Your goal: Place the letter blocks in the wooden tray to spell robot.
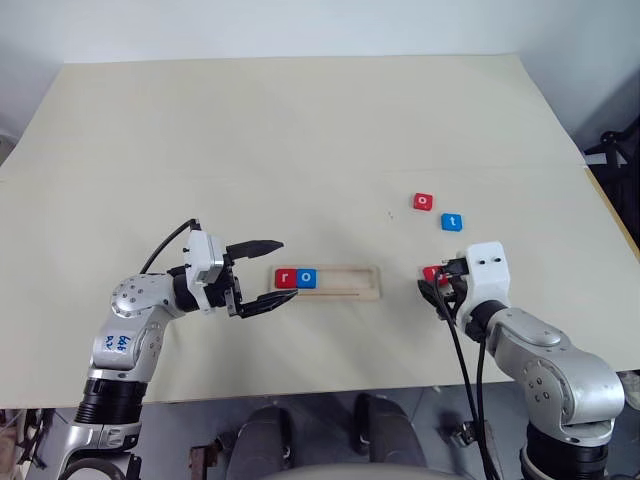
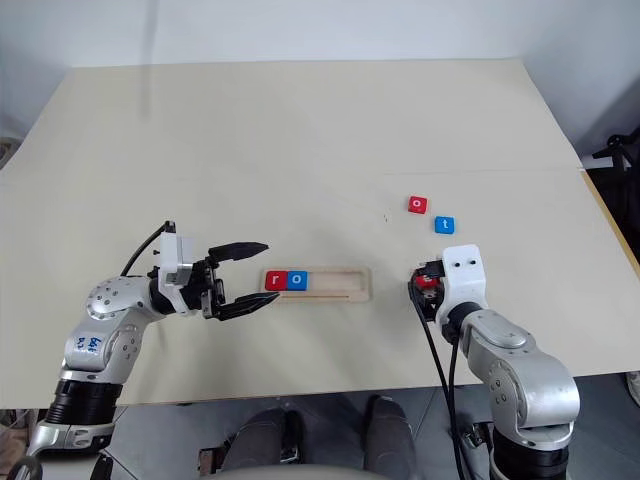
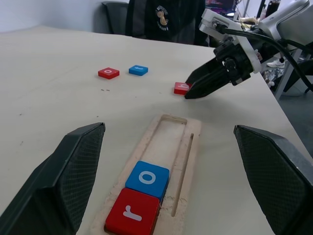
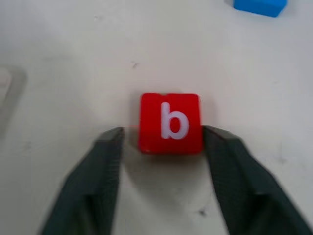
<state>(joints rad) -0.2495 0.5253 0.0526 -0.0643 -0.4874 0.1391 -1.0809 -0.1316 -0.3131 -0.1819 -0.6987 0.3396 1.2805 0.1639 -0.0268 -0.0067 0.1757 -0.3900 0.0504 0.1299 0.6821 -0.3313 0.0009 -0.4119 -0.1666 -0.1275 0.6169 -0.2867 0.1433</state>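
The wooden tray [image 1: 350, 283] lies mid-table with a red r block [image 1: 285, 278] and a blue o block [image 1: 306, 278] at its left end. My left gripper [image 1: 287, 269] is open, level, with its fingertips either side of that end. To the right of the tray, a red b block [image 4: 171, 122] rests flat on the table. My right gripper [image 4: 162, 132] is open around it, with a small gap on one side. A red o block [image 1: 425, 201] and a blue t block [image 1: 452, 221] lie further back on the right.
The pale table [image 1: 300, 130] is bare behind the tray. Its front edge runs just below both arms. Dark equipment [image 1: 620, 150] stands past the right edge. A dark chair [image 3: 161, 19] stands beyond the table's far side in the left wrist view.
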